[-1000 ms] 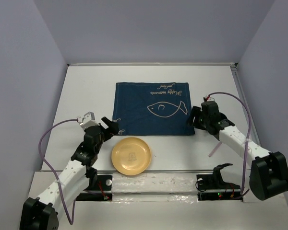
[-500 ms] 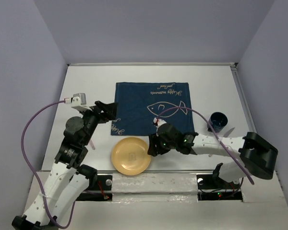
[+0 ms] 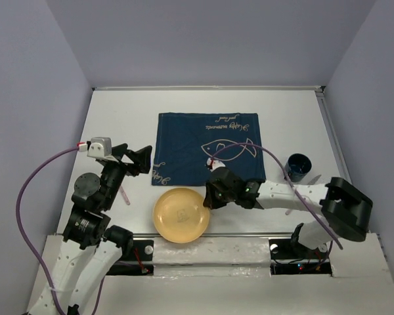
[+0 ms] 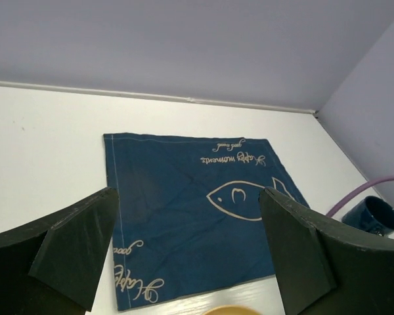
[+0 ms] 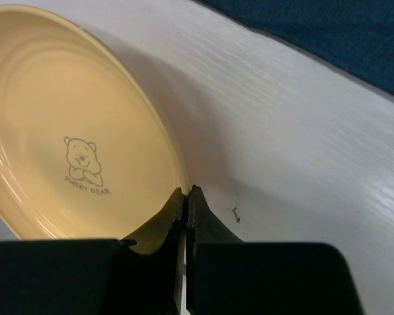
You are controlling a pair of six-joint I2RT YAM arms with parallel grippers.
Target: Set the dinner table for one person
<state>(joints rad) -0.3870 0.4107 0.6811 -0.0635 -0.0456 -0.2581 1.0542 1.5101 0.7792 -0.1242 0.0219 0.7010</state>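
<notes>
The white dinner table (image 3: 118, 118) lies under everything, and the right claw (image 5: 186, 197) sits low over it just below the near edge of the blue placemat (image 3: 207, 147), clenched on the rim of the yellow plate (image 3: 180, 214). The plate, also just below the placemat, shows a little bear over the words "SWEET DEAR". Left of the placemat the left claw (image 4: 190, 252) hangs released above the table, and the placemat's cursive writing beside its fish outline is too small to read surely.
</notes>
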